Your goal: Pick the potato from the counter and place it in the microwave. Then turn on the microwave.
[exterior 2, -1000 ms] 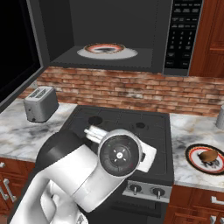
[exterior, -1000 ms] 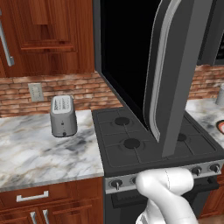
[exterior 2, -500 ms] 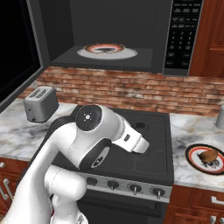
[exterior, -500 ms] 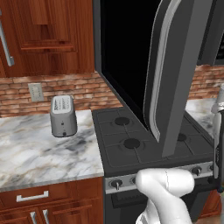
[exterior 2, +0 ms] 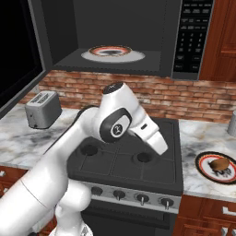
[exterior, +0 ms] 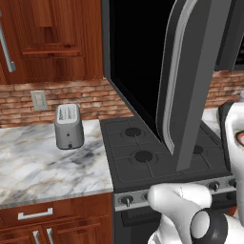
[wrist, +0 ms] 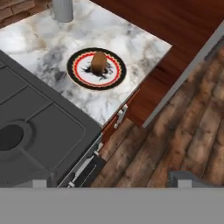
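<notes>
The brown potato [wrist: 99, 61] stands on a round red-and-black rimmed plate [wrist: 114, 78] on the marble counter [wrist: 135, 41] to the right of the stove. It is also on that plate in the right base view, potato [exterior 2: 220, 164]. My gripper [wrist: 111, 182] hovers high above the stove's front right corner, open, its fingertips [wrist: 39, 183] wide apart with nothing between them. The microwave [exterior 2: 138, 27] hangs above the stove with its door [exterior: 190, 86] swung open. A patterned plate [exterior 2: 113, 53] lies inside it.
The black gas stovetop [exterior 2: 129, 161] lies under my arm [exterior 2: 117, 122]. A silver toaster [exterior: 69, 126] stands on the left counter [exterior: 43, 167]. A grey cylinder [wrist: 62, 9] stands behind the potato's plate. Wooden floor [wrist: 175, 131] lies beyond the counter edge.
My arm has unfolded from near the base and swung up and to the right over the stove, toward the right counter. The potato and microwave door have not moved.
</notes>
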Controlling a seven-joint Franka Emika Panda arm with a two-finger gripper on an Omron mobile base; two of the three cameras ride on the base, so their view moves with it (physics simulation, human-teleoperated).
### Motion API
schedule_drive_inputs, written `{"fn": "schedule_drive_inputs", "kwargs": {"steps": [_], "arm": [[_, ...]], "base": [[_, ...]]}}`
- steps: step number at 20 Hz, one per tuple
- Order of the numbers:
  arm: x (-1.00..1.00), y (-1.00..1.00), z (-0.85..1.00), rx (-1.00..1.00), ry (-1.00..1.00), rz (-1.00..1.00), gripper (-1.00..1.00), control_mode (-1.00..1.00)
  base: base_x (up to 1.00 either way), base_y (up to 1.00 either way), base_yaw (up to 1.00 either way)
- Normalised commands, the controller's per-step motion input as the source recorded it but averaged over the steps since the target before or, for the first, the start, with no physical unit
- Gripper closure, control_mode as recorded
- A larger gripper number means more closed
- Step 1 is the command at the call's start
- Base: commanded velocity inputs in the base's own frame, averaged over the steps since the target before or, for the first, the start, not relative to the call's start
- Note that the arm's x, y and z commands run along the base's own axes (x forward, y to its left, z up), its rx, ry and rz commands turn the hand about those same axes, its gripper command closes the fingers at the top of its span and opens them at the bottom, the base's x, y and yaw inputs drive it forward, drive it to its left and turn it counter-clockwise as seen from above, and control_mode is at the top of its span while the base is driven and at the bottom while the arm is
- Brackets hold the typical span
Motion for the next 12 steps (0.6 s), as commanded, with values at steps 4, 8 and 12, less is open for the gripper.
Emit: {"fn": "schedule_drive_inputs", "kwargs": {"steps": [4,8,12], "arm": [[0.04,-0.53,-0.4,0.03,0.34,-0.25,-1.0,-1.0],[0.0,-0.35,-0.56,0.15,0.09,-0.05,-1.0,-1.0],[0.0,-0.31,-0.6,0.23,-0.01,0.0,-1.0,-1.0]], "base": [[0.0,0.0,0.0],[0.0,0.0,0.0],[0.0,0.0,0.0]]}}
